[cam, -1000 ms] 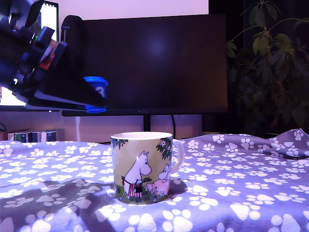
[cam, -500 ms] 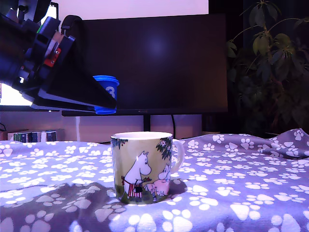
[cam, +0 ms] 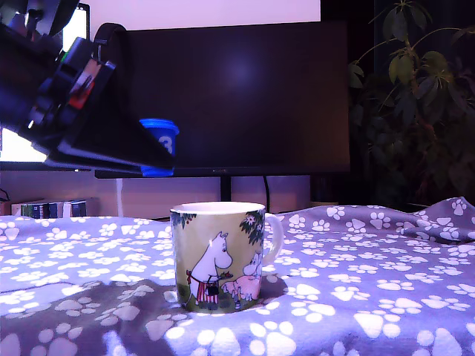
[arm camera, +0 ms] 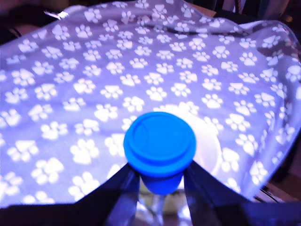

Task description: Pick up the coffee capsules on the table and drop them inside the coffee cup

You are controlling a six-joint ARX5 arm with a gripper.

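Observation:
My gripper [cam: 160, 157] comes in from the exterior view's left, shut on a blue coffee capsule [cam: 159, 141] with a white mark on its side. It holds the capsule in the air, above and a little left of the coffee cup [cam: 219, 256], a yellow-green mug with white cartoon figures standing on the table's paw-print cloth [cam: 356, 297]. In the wrist view the coffee capsule [arm camera: 160, 143] fills the centre with its flared rim toward the camera, pinched between my dark fingers [arm camera: 123, 188]. The coffee cup's white rim [arm camera: 209, 143] shows just beyond it. No other capsules show.
A large dark monitor [cam: 237, 96] on a stand is behind the mug. A leafy plant [cam: 415, 89] stands at the exterior view's right. The cloth bunches into a raised fold [cam: 445, 219] at the right, and some books [cam: 52, 209] sit at the far left.
My gripper carried the blue capsule toward the exterior view's right, closer to the mug, then eased slightly back left and down. The mug has not moved.

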